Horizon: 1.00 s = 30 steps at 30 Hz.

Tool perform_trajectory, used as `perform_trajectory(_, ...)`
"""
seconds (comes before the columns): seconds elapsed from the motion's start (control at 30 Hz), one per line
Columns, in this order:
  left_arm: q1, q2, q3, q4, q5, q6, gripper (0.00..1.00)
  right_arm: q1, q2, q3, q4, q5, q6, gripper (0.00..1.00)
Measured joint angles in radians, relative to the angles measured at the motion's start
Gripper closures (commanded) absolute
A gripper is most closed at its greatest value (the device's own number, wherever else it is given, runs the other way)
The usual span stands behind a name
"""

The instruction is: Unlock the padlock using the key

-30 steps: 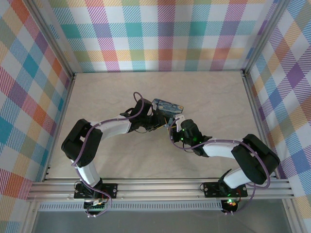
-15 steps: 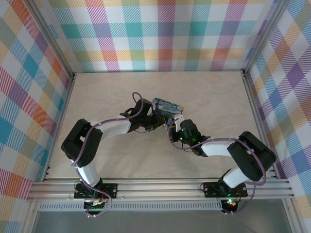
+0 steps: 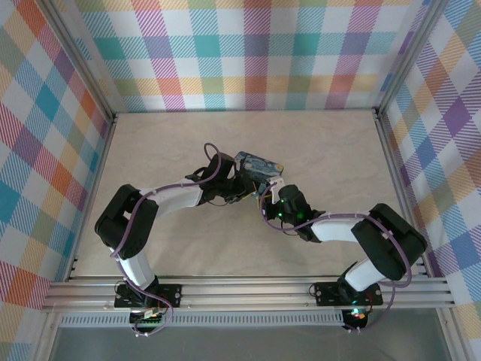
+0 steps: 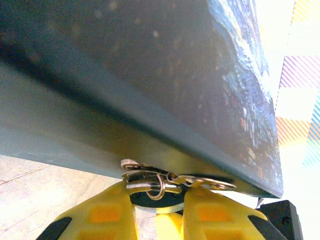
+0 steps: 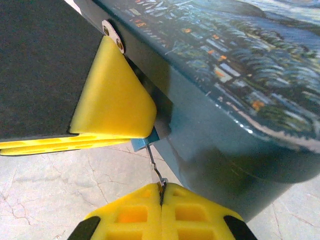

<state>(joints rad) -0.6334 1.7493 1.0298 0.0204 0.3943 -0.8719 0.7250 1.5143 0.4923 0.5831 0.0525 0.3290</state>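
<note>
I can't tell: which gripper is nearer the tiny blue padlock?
Left. The left gripper clamps the tiny blue padlock; the right gripper stands off, pinching the thin dark-grey key toward it.

The tin (image 3: pixel 259 164) sits near the middle of the table (image 3: pixel 331 150), and both grippers meet at its near side. The left gripper (image 4: pixel 159 202) reaches in from the left, with the padlock (image 5: pixel 144 145) between its fingers, just beside the tin's wall. The key (image 5: pixel 154 165) runs from the padlock to the right gripper (image 5: pixel 161 192), pinched between its fingertips.

The left gripper (image 4: pixel 157 201) and right gripper (image 5: pixel 161 192) face closely, tip to tip — left jaws narrowly parted, right pressed together.
</note>
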Motion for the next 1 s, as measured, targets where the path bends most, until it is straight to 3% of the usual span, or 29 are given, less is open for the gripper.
perform_trajectory(1.0,0.001,-0.008,-0.001,0.014,-0.033,-0.023,0.87,-0.027,0.028,0.011,0.052,-0.04,-0.085,1.0)
